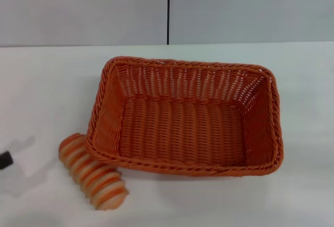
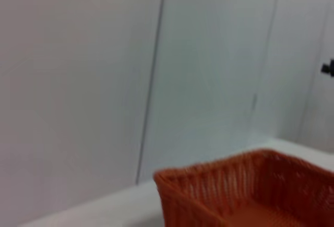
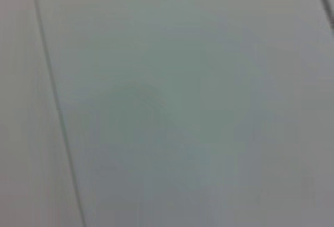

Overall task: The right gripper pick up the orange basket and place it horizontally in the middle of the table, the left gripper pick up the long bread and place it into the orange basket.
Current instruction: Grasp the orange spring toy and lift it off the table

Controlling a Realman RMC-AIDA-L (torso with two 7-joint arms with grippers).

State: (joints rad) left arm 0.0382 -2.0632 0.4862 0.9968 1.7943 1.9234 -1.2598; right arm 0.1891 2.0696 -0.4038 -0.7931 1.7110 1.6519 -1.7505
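Note:
The orange basket (image 1: pixel 183 166) lies lengthwise across the middle of the table (image 1: pixel 42 91), empty, with its open side up. The long bread (image 1: pixel 94 172), ribbed in orange and cream, lies on the table just outside the basket's front left corner, close to the rim. A small black part of my left gripper (image 1: pixel 4 160) pokes in at the left edge of the head view, left of the bread and apart from it. The left wrist view shows one corner of the basket (image 2: pixel 209 188) from the side. The tip of my right gripper is at the right edge of that view.
A grey wall (image 1: pixel 83 8) with a dark vertical seam (image 1: pixel 168 8) rises behind the table. White tabletop lies to the right of the basket and in front of it. The right wrist view shows only grey wall panels (image 3: pixel 182 107).

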